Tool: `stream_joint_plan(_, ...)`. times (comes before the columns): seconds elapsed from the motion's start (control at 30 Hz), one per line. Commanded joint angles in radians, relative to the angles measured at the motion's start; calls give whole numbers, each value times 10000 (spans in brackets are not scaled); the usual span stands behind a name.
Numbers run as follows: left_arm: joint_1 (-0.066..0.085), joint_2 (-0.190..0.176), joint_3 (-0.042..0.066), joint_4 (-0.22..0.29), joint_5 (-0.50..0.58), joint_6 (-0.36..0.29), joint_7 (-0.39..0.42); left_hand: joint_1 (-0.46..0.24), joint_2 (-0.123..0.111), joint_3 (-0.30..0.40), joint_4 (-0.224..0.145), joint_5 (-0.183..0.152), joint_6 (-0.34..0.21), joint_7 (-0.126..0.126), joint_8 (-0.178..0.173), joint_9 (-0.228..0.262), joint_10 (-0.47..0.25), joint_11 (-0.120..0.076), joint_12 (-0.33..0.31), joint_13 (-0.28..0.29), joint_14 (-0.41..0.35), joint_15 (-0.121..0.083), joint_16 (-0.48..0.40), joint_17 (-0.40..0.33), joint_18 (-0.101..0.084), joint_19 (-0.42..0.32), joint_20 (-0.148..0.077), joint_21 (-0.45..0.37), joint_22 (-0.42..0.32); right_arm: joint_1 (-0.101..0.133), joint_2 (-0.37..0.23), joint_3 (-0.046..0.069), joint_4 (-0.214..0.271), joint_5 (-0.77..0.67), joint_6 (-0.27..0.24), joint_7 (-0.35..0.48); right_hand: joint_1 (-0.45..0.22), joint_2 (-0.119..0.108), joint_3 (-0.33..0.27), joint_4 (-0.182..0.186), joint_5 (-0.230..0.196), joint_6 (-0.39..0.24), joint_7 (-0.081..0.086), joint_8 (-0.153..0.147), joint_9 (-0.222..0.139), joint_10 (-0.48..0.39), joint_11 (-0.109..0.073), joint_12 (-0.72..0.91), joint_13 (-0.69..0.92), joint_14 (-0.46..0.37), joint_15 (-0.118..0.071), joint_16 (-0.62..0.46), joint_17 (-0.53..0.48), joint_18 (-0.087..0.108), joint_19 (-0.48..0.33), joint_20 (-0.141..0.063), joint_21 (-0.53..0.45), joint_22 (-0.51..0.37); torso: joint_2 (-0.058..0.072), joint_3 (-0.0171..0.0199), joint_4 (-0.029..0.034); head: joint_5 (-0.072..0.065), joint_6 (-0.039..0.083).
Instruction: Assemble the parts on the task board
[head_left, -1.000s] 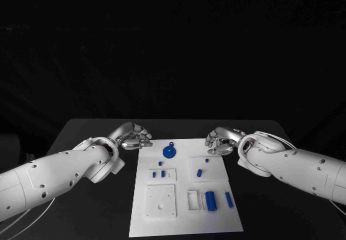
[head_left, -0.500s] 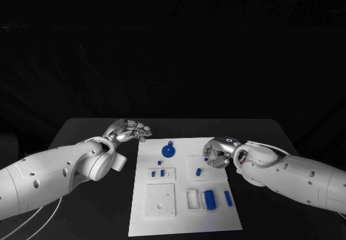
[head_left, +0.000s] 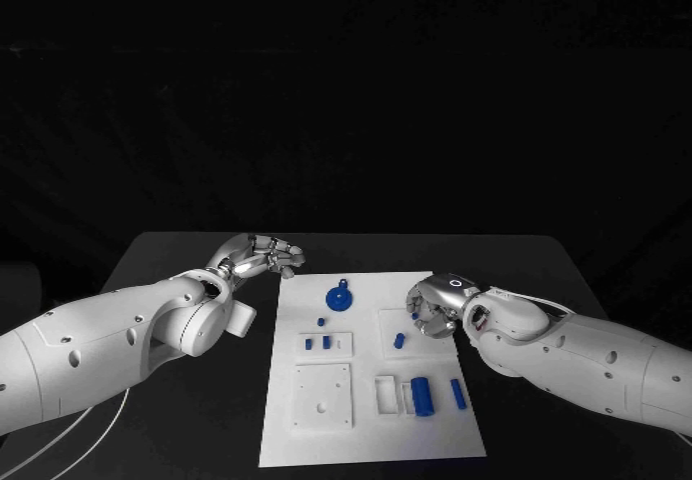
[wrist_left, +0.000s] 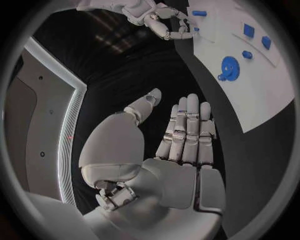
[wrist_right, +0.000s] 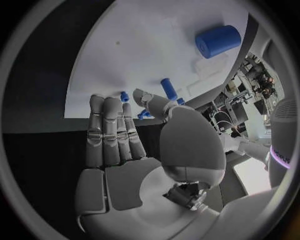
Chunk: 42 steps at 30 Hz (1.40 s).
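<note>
Black table (head_left: 173, 270), matte, with the flat white rectangular task board (head_left: 368, 440) lying in its middle, long side running away from the robot.

Left hand (head_left: 260, 256), silver, hovers over bare table just off the board's far left corner. In the left wrist view its fingers (wrist_left: 187, 130) lie straight and side by side, thumb apart, nothing in the palm: part open, empty.

Right hand (head_left: 437, 304), silver, is over the board's right edge, about level with the raised white square there. Right wrist view shows the fingers (wrist_right: 112, 130) extended together, thumb off to one side, holding nothing: part open.

Blue parts on the board, by size: a round disc with a small tab (head_left: 339, 299) near the far middle; a stout blue cylinder (head_left: 423, 396) lying near the right front; a slim blue bar (head_left: 457, 394) just beside it toward the edge; a short blue peg (head_left: 400, 341) on the raised square by the right hand; two small blue pieces (head_left: 317, 343) on the left block.
</note>
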Motion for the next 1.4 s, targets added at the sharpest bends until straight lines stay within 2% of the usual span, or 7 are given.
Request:
stream_joint_plan(0.03,10,-2,8,23,194,197,195,-34,92,-54,-6,-46,-88,-12,24,7,-90,-1,-3,-17,48,0,-44,17,-28,86,10,-39,-13,-4,25,-36,-22,-531,-142,-334,92,-44,87,21,-58,85,7,73,-17,130,28,-66,-7,50,-13,-9,19,215,88,7,-20,195,-11,-5,-11,-6,-10)
stream_joint_plan(0.27,10,-4,8,14,206,245,157,-57,118,-70,-3,-46,-110,-5,18,4,-101,4,-6,-23,64,1,-75,29,-30,92,11,-58,-12,-32,114,-114,-131,-690,-99,-443,120,-51,232,96,-96,186,-34,128,-34,295,-9,-115,-1,90,-48,11,40,215,133,-12,-1,201,-7,0,-6,-22,-28)
stream_joint_plan(0.5,10,7,8,11,207,271,145,-72,133,-81,-3,-46,-133,1,10,0,-117,10,-11,-29,72,2,-102,39,-31,95,11,-73,-11,-89,220,-160,-215,-821,-151,-493,206,-12,445,161,-140,433,-145,270,-20,640,-113,-121,49,194,-148,98,115,215,254,-75,91,216,-8,3,-7,-24,-46)
stream_joint_plan(0.8,10,11,8,13,207,306,99,-70,151,-83,-9,-44,-149,4,6,-2,-127,13,-12,-34,84,0,-120,49,-29,101,9,-84,-9,-163,336,-210,-257,-1049,-158,-629,205,146,488,146,-152,866,-343,515,47,1193,-307,-83,158,461,-340,387,366,215,526,-250,458,239,-9,-5,-8,-42,-67)
stream_joint_plan(1.0,10,19,8,-1,207,309,74,-67,153,-87,-17,-44,-159,7,3,-4,-137,17,-15,-38,92,-2,-131,57,-28,105,7,-90,-7,-196,429,-261,-288,-1234,16,-771,183,142,484,112,-152,931,-372,549,56,1286,-338,-107,175,490,-371,438,440,215,548,-284,553,235,-12,-11,2,-50,-83)
stream_joint_plan(1.23,11,37,8,1,207,330,37,-70,154,-93,-24,-44,-172,10,0,-6,-149,22,-17,-43,105,-4,-144,67,-28,112,7,-97,-4,-199,506,-384,-380,-1524,213,-1009,182,158,485,84,-149,966,-388,565,58,1326,-350,-127,182,496,-383,456,477,215,549,-299,599,233,-13,-19,3,-44,-101)
stream_joint_plan(1.4,14,37,8,-3,206,334,13,-66,159,-93,-29,-43,-177,11,-1,-6,-154,24,-17,-45,110,-5,-151,73,-28,115,5,-102,-3,-199,523,-426,-365,-1686,242,-1092,225,250,526,25,-144,1043,-420,600,65,1401,-373,-140,196,514,-405,483,527,215,556,-320,662,233,-13,-15,-1,-46,-123)
